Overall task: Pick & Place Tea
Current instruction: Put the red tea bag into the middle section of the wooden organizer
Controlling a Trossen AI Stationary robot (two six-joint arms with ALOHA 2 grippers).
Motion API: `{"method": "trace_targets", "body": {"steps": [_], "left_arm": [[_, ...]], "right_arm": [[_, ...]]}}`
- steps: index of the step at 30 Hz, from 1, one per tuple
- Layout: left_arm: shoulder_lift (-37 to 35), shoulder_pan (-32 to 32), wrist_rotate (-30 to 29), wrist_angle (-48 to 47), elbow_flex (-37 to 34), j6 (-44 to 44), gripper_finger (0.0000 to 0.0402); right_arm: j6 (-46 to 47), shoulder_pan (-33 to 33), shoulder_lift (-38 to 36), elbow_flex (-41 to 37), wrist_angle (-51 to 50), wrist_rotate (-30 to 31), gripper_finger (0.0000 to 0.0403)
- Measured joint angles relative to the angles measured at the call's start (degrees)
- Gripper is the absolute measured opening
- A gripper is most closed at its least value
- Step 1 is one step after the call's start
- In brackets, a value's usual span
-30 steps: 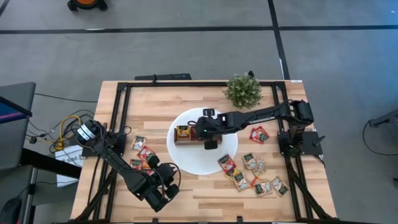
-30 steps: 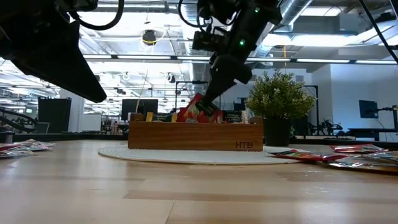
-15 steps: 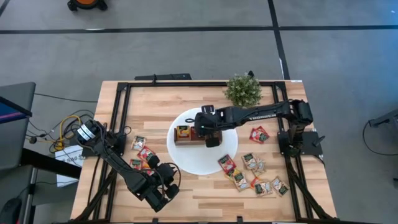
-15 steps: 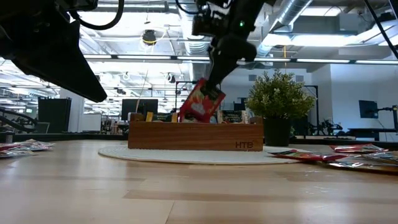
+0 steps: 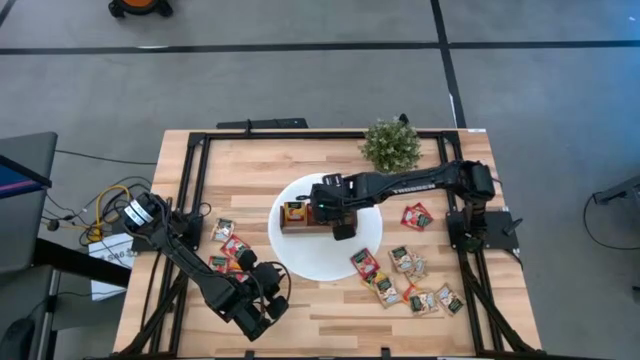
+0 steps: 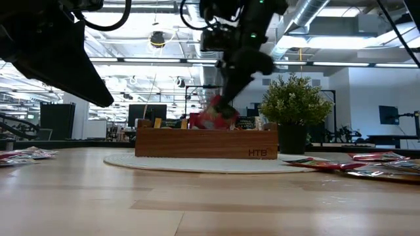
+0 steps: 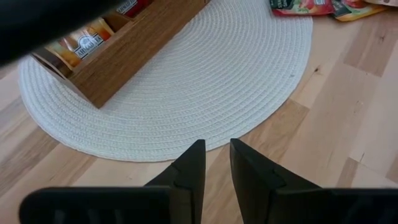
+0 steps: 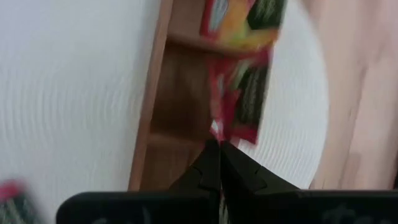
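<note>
1. Over the wooden box (image 5: 312, 217) on the white woven mat (image 5: 300, 255), the right hand (image 8: 217, 163) hung with its fingers pinched together on the corner of a red tea sachet (image 8: 239, 99), which dangled above the box's compartments.
2. The step in hand looked to be the placing: sachet picked, carried and being lowered toward a compartment. One end compartment already held a yellow-orange sachet (image 7: 84, 42).
3. The next move would call for lining the limp sachet up with a free slot, lowering it between the dividers, then parting the fingers.
4. The left hand (image 7: 216, 163) waited near the table's front edge, just off the mat, its fingers a little apart with nothing between them.
5. More sachets lay loose on the table, a cluster on the right (image 5: 405, 270) and a few on the left (image 5: 228, 245).
6. From above, the right arm hid the held sachet and most of the box, so which compartment lay under it could not be told. From table height the sachet (image 6: 211, 118) was a red blur behind the box wall.
</note>
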Motion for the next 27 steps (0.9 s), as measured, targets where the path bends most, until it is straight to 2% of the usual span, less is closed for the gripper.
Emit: {"method": "trace_targets", "body": {"steps": [8, 18, 21, 25, 27], "left_arm": [[0.0, 0.0, -0.1, 0.4, 0.0, 0.2, 0.0066], [0.0, 0.0, -0.5, 0.5, 0.0, 0.2, 0.0066], [0.0, 0.0, -0.5, 0.5, 0.0, 0.2, 0.0066], [0.0, 0.0, -0.4, 0.4, 0.0, 0.2, 0.0066], [0.0, 0.0, -0.5, 0.5, 0.0, 0.2, 0.0066]], "right_arm": [[0.4, -0.5, 0.9, 0.1, 3.5, 0.2, 0.0007], [0.0, -0.5, 0.9, 0.1, 5.2, 1.1, 0.0050], [-0.1, -0.7, 0.9, 0.1, 5.4, 1.0, 0.0044], [-0.2, -0.7, 0.3, 0.1, 5.0, 1.0, 0.0008], [-0.2, -0.7, -0.6, 0.1, 5.0, 1.0, 0.0006]]}}
